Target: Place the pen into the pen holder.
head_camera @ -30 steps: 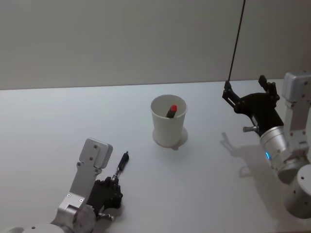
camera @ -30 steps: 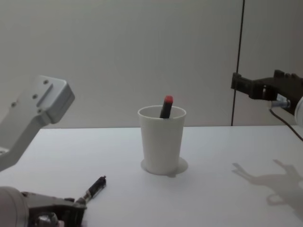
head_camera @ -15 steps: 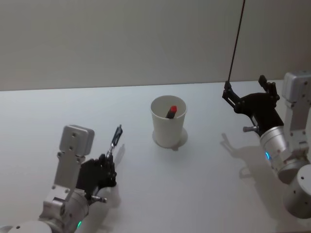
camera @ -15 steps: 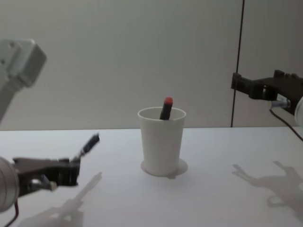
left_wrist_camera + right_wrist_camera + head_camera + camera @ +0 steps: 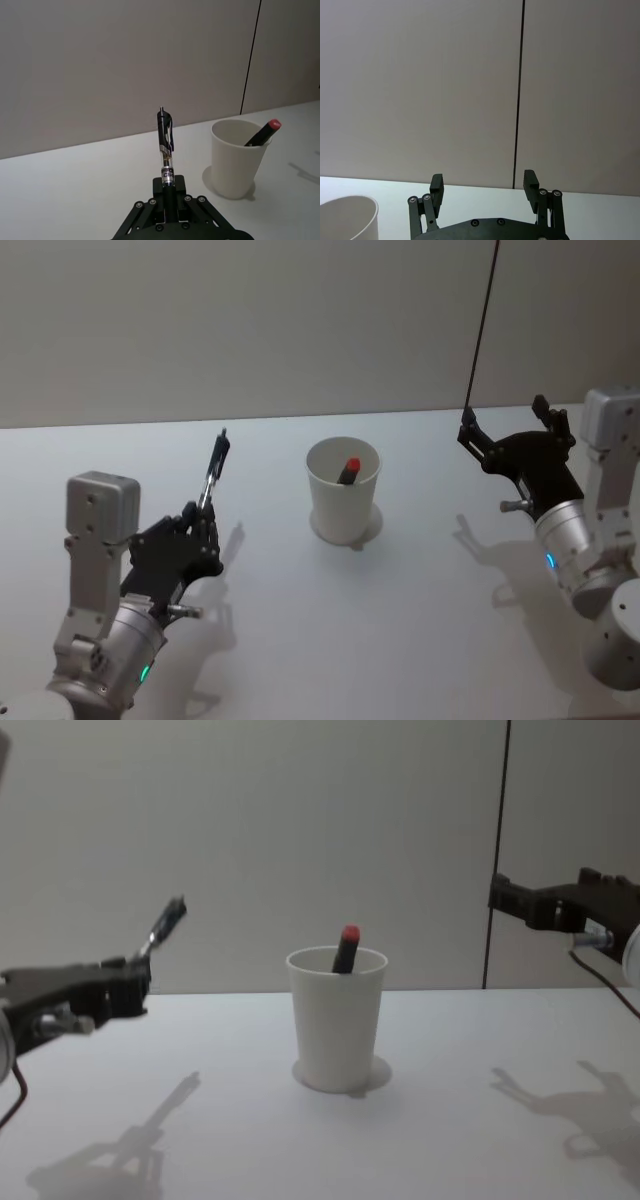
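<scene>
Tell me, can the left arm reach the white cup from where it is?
Probably yes. The left tool holds the pen up off the table, and nothing stands between it and the cup. The red-tipped marker inside leaves room, and the right tool sits far off to the side.

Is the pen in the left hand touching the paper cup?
Apart. The chest view shows the pen, clamped in the left hand, raised well left of the cup, with bare wall between them.
</scene>
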Controlling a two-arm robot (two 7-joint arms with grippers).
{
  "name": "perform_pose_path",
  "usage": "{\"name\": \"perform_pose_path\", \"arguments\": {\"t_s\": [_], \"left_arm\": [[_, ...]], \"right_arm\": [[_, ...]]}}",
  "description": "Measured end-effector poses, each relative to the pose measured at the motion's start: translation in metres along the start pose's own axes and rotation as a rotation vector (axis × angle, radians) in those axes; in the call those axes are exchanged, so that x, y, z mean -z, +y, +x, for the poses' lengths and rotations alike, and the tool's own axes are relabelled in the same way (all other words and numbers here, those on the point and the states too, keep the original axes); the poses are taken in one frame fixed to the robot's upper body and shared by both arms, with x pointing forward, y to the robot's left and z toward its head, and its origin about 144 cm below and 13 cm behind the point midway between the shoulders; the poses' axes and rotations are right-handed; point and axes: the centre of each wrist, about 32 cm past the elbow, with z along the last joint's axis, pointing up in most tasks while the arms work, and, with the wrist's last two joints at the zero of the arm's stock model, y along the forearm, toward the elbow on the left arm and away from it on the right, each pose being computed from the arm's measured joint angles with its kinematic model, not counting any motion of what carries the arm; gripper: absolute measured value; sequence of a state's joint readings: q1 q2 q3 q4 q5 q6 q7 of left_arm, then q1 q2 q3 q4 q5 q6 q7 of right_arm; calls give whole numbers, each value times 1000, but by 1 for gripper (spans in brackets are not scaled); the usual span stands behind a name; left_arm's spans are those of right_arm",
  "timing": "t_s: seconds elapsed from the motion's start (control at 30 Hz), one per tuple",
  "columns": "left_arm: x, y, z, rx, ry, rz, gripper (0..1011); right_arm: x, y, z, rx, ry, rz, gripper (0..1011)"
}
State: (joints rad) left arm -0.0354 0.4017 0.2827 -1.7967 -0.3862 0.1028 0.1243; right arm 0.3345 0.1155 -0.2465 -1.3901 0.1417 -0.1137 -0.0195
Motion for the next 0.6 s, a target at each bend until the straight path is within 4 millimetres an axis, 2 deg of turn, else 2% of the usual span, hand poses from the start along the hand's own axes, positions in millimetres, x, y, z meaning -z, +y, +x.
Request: {"name": "perform_pose_path", "arguments": {"t_s": [0.6], "left_arm": [[6,-16,17,178,107,-290,142]], "right_arm": [[0,0,0,0,0,0,1002]]}}
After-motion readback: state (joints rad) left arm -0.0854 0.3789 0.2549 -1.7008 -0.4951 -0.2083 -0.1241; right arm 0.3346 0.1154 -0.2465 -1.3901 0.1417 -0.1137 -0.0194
